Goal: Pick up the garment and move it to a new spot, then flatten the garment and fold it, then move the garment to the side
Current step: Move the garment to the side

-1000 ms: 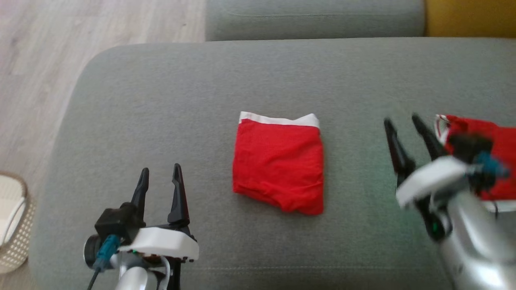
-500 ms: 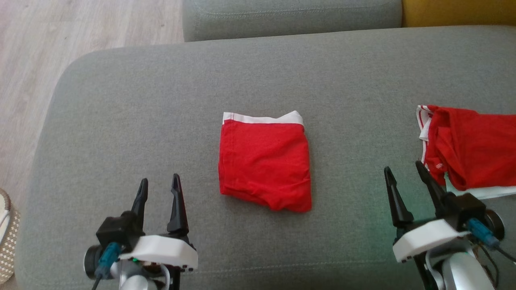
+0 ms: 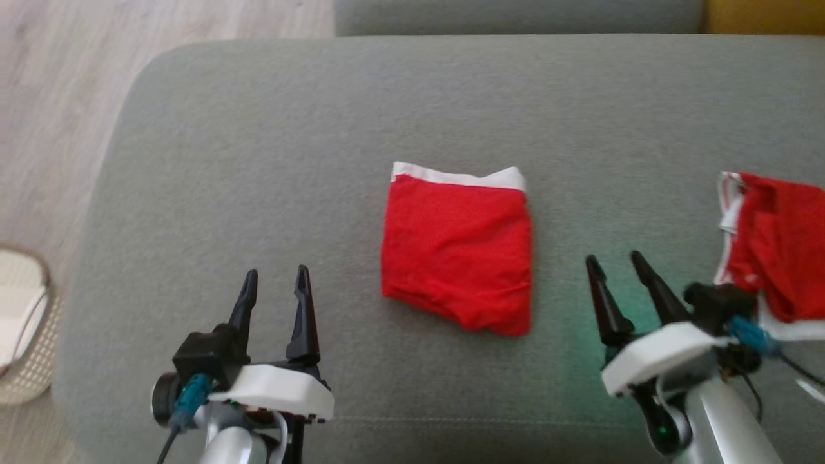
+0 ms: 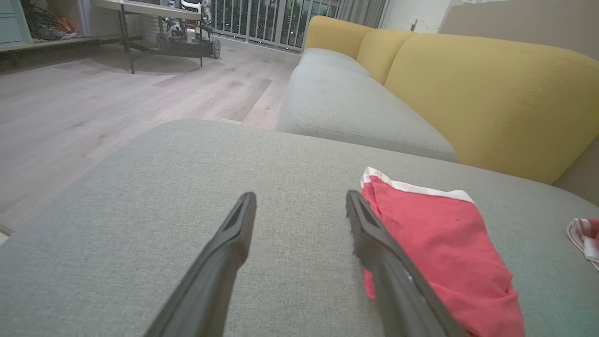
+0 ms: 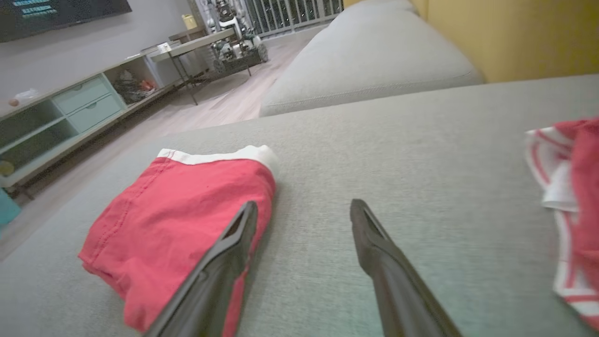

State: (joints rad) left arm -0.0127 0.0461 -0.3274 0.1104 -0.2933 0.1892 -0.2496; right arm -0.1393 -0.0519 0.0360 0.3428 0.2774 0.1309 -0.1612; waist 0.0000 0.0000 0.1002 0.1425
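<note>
The soft red folded garment with a white waistband [image 3: 457, 248] lies flat on the wide grey fabric sofa cushion [image 3: 258, 142], between the two tools. It sits ahead of and to the right of the left gripper [image 3: 276, 270], and ahead of and to the left of the right gripper [image 3: 612, 256]. Neither tool touches it. Both grippers stand wide apart at the jaws and hold nothing, with their fingers pointing away from the robot.

In the left wrist view the garment [image 4: 440, 243] runs along the outer side of that gripper's right-hand finger. In the right wrist view it [image 5: 187, 220] lies beside and partly behind the left-hand finger.

The packet is close to square, slightly longer from waistband to hem. That long axis probably runs about parallel to the fingers, with the white band on the edge farthest from the tools. The near hem slants and bunches a little towards the right gripper's side.

It looks like thin, light, limp cloth that will sag and may slide open if lifted by one layer. A safer hold would be a pinch through all layers at the two side edges, one gripper on each. A crumpled red-and-white striped cloth [image 3: 770, 245] lies just beyond the right gripper, on its outer side.
</note>
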